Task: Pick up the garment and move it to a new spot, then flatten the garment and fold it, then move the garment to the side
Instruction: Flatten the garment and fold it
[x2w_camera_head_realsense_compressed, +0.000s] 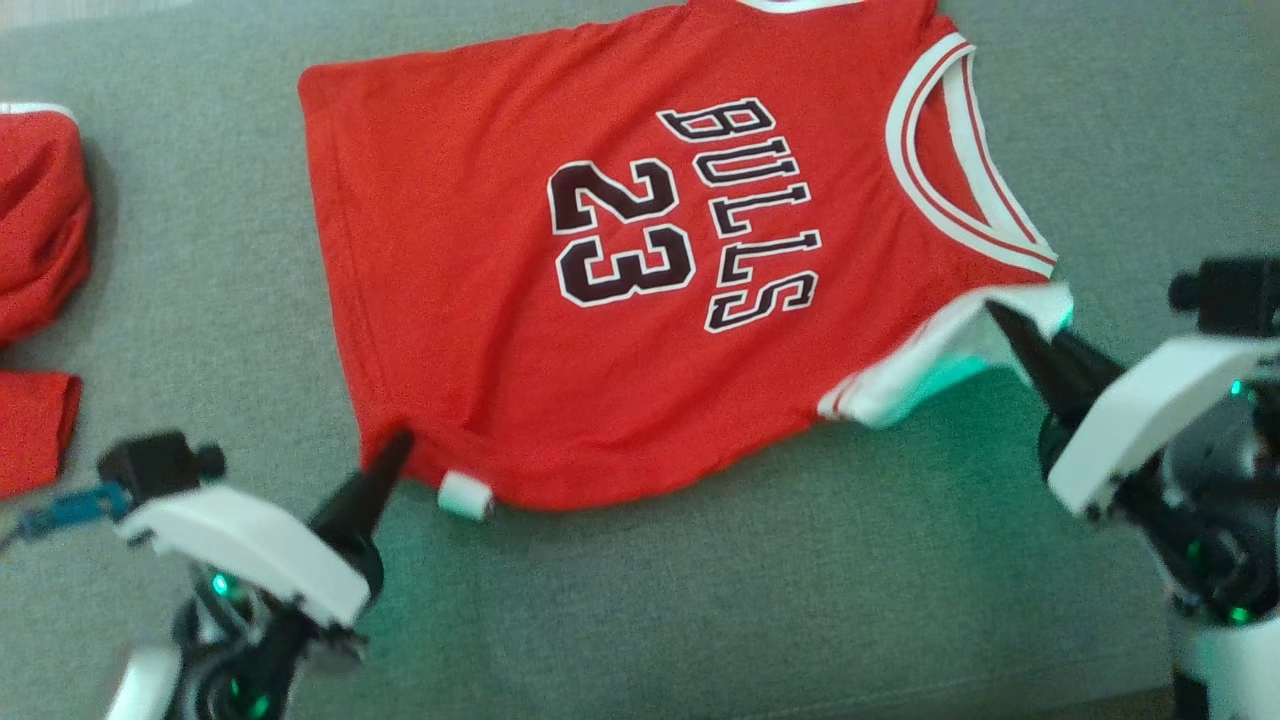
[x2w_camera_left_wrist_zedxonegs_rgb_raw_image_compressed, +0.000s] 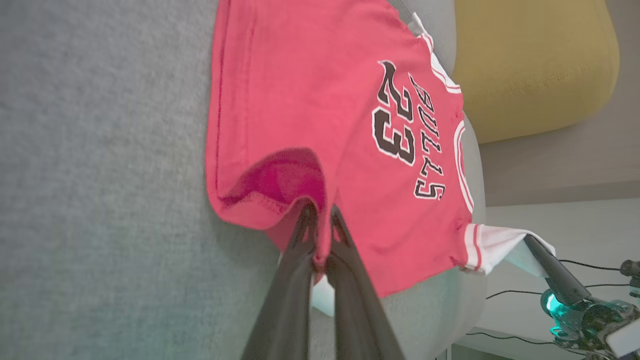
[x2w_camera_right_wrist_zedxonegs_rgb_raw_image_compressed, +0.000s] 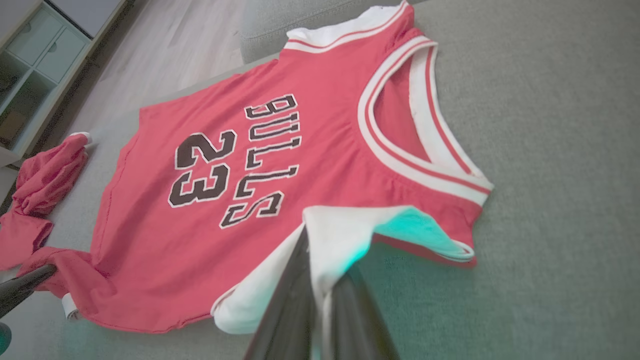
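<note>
**Head view: left gripper (x2w_camera_head_realsense_compressed: 398, 442) and right gripper (x2w_camera_head_realsense_compressed: 1003, 318) both clamped on the near edge of the red jersey (x2w_camera_head_realsense_compressed: 480, 300)**

Nearest the robot, the two pale forearms rise from the lower corners and angle inward, dark fingers pointing up and away. The left gripper's fingers are pinched together on the jersey's near hem corner. In the left wrist view the hem tents up and curls around them. A white tag (x2w_camera_head_realsense_compressed: 465, 496) sticks out of the hem just beside those tips. The right gripper's fingers are closed on the white armhole trim at the jersey's other near corner, and that trim is raised a little off the grey cushion (x2w_camera_head_realsense_compressed: 700, 610).

Beyond the grips, the jersey lies spread face up on the cushion. Its hem is toward the robot's left and its neckline toward the right, so "BULLS 23" reads sideways. Further left, well apart, lies a crumpled red cloth (x2w_camera_head_realsense_compressed: 40, 220). In the left wrist view a yellow cushion (x2w_camera_left_wrist_zedxonegs_rgb_raw_image_compressed: 530, 65) sits past the jersey's far edge.
</note>
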